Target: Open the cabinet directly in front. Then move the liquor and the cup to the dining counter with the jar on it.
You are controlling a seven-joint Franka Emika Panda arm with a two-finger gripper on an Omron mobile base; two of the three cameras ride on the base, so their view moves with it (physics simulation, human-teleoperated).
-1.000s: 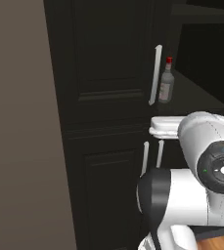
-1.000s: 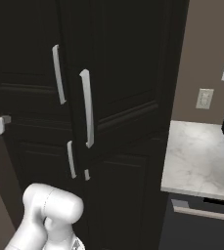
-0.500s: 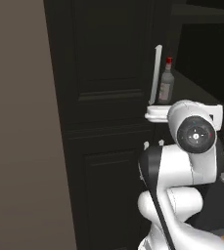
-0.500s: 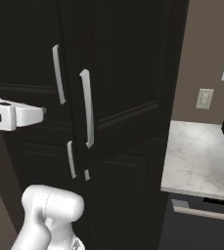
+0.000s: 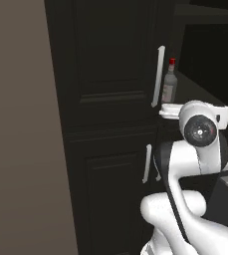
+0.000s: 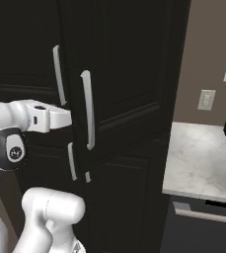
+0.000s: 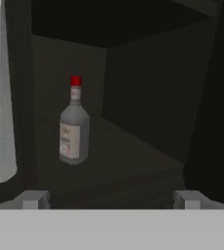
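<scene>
Fingers of your white two-finger gripper [image 7: 111,199] stand spread wide with nothing between them, levelled at the shelf so they can close around a bottle's body. Ahead and to their left stands the small clear greyish liquor bottle with a red cap [image 7: 74,125], upright on the dark shelf inside the tall near-black wooden cabinet [image 5: 110,74], whose door beside the long pale bar handle [image 7: 1,97] looks ajar, leaving you room to reach in.

Cabinet [image 5: 110,74]: near-black, pale bar handles. Liquor [image 7: 74,126]: clear grey glass, pale label, red cap. Surface [image 6: 203,163]: white-grey veined marble. Wall [image 5: 16,124]: taupe.
</scene>
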